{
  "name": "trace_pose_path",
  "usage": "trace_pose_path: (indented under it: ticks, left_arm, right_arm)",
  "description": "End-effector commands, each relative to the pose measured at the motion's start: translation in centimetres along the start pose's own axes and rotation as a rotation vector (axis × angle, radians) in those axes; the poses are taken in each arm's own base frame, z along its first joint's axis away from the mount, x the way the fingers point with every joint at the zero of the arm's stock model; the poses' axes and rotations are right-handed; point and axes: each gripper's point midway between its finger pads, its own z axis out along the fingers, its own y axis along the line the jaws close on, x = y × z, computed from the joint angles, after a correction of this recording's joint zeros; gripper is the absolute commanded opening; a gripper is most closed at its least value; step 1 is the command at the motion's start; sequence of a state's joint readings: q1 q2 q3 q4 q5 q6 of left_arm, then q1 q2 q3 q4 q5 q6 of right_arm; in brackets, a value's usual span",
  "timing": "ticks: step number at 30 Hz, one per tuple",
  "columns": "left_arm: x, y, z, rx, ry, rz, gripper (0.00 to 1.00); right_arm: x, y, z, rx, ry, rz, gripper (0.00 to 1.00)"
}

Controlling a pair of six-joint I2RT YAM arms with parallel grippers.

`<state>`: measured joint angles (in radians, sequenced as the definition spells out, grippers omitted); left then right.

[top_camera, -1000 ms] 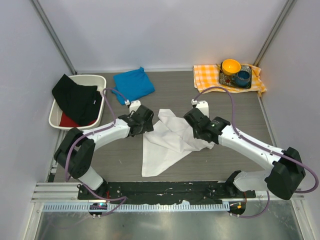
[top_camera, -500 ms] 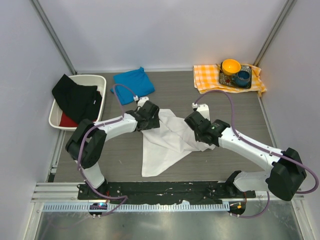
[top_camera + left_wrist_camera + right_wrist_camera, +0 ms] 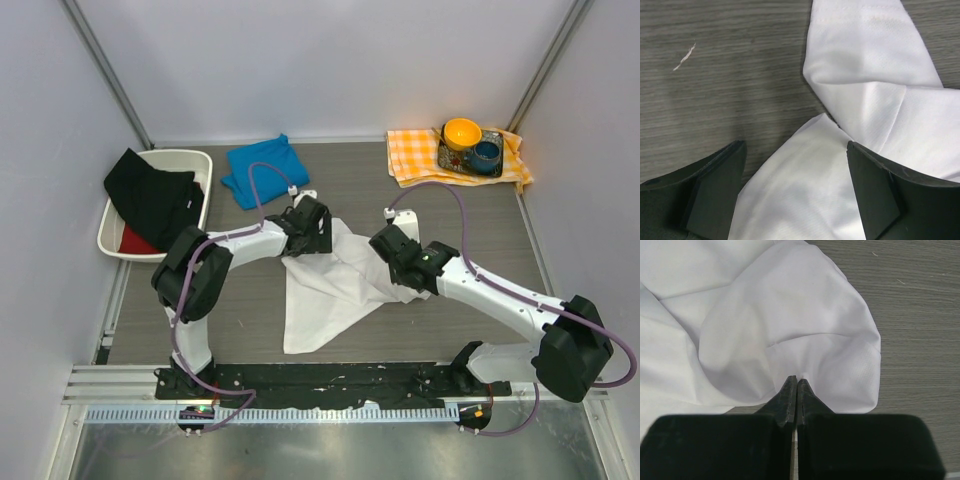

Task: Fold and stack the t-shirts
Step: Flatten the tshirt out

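Right gripper (image 3: pixel 796 381) pinched crumpled white cotton t-shirt (image 3: pixel 790 315); left gripper (image 3: pixel 796 146) gaped over it. We judged folded blue t-shirt (image 3: pixel 265 170) done, white pending.

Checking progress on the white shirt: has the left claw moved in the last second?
Yes. The left claw slid rightward, away from the white bin, and is now over the white shirt's upper edge.

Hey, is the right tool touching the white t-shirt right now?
Touching. The right wrist view shows the right tool shut, with the white t-shirt drawn into a pucker and pinched between its tips.
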<state>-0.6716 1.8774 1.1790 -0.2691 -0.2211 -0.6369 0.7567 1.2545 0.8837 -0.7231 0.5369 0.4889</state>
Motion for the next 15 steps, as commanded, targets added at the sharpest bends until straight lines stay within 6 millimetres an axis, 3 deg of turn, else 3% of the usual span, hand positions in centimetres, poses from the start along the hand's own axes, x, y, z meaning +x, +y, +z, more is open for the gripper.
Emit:
trace_pose_path:
  ticks: [1, 3, 7, 10, 15]
  left_arm:
    - [0.6, -0.7, 1.9, 0.033, 0.028, 0.038, 0.86]
    - [1.0, -0.7, 2.5, 0.031, 0.037, 0.044, 0.84]
    - [1.7, -0.4, 3.4, 0.015, 0.061, 0.051, 0.72]
    - [2.6, 0.4, 3.8, -0.018, 0.090, 0.060, 0.71]
    - [3.1, 1.7, 2.2, -0.049, 0.083, 0.059, 0.71]
  right_arm:
    - [-0.9, 0.0, -0.5, -0.016, -0.049, 0.024, 0.01]
    - [-0.7, 0.1, -0.4, -0.019, -0.049, 0.026, 0.01]
    - [-0.5, 0.1, -0.3, -0.022, -0.044, 0.026, 0.01]
    - [-0.4, 0.1, -0.2, -0.023, -0.044, 0.024, 0.01]
    - [-0.3, 0.1, -0.2, -0.024, -0.048, 0.025, 0.01]
